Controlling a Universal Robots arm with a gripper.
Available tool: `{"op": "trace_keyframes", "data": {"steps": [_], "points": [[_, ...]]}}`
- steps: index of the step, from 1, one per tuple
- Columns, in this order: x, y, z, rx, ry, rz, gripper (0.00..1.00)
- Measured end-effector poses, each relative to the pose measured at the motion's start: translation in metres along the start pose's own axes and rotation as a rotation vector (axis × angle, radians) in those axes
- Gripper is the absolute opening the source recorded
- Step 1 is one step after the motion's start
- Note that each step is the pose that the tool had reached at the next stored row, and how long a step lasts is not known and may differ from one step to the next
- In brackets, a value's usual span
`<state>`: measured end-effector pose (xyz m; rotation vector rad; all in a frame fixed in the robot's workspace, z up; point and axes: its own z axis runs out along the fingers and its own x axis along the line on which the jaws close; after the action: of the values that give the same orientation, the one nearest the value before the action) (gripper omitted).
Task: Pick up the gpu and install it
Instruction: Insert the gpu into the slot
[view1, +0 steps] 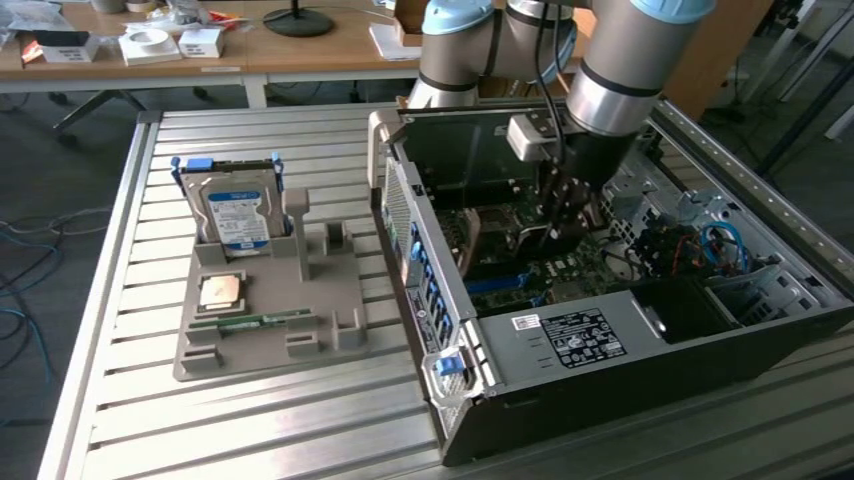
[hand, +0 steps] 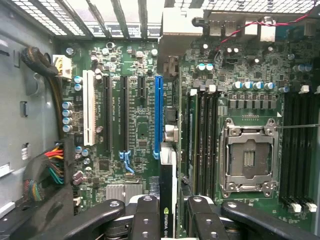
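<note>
The gripper is closed narrowly on the gpu. Its two dark fingers press the card's flat faces, so the wrist view meets the card edge-on, with a green-lettered label showing between them. The card hangs over the motherboard, just beside the long blue slot; whether its contacts touch the slot cannot be told. In the exterior view the arm reaches down into the open computer case, which lies at three o'clock from the grey parts tray. The gpu should handle as light and stiff but fragile. It is a thin board best pinched along its upper edge, clear of the contact edge and small components, since a skewed hold could let it twist or slip
</note>
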<state>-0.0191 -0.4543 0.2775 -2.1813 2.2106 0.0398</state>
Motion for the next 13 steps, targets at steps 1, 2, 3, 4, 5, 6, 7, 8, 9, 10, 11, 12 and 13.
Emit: {"op": "trace_keyframes", "data": {"steps": [1, 2, 3, 4, 5, 6, 7, 8, 9, 10, 11, 12, 13], "points": [[0.001, 0.0001, 0.0000, 0.0000, -0.0001, 0.000, 0.26], [0.001, 0.0002, 0.0000, 0.0000, 0.0000, 0.000, 0.26], [0.001, 0.0002, 0.0000, 0.0000, -0.0001, 0.000, 0.26], [0.001, 0.0004, 0.0000, 0.0000, -0.0001, 0.000, 0.26], [0.001, 0.0011, 0.0000, 0.0001, -0.0001, 0.000, 0.26], [0.001, 0.0023, -0.0001, 0.0004, 0.0000, 0.000, 0.26], [0.001, 0.0041, -0.0001, 0.0010, 0.0000, 0.000, 0.26], [0.002, 0.0064, -0.0001, 0.0018, 0.0000, 0.000, 0.26], [0.002, 0.0085, -0.0001, 0.0026, 0.0000, 0.000, 0.26], [0.002, 0.0104, -0.0001, 0.0031, 0.0001, 0.000, 0.26], [0.002, 0.0119, -0.0001, 0.0034, 0.0001, 0.000, 0.26], [0.002, 0.0126, -0.0001, 0.0034, 0.0004, 0.000, 0.26], [0.003, 0.0128, -0.0002, 0.0034, 0.0007, 0.000, 0.26]]}}
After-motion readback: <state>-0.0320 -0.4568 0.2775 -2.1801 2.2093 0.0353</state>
